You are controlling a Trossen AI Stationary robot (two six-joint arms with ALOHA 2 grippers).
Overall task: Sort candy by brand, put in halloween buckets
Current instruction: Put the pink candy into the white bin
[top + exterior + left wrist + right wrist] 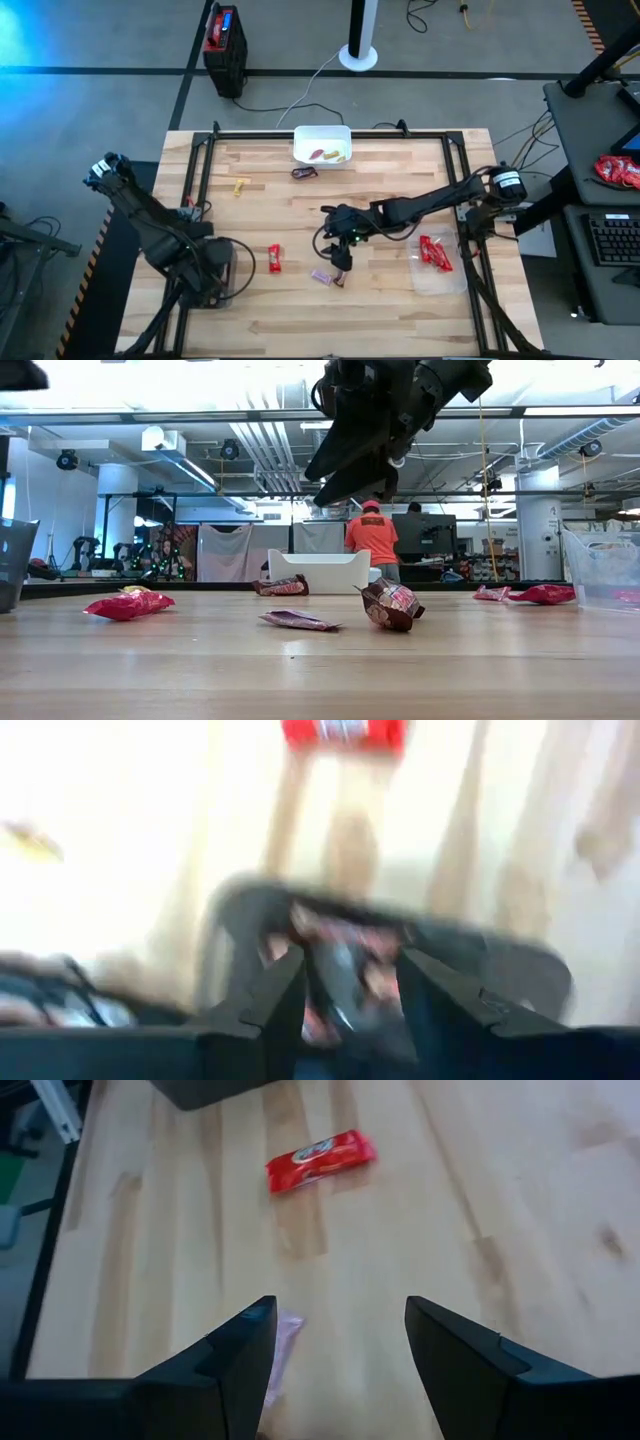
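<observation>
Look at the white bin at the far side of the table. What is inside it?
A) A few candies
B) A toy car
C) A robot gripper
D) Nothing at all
A: in the high view the white bin holds a few candies, one reddish and one yellowish, and neither gripper is near it.

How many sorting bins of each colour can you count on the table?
white bin: 1
dark grey bin: 1
clear bin: 1
Total: 3
</observation>
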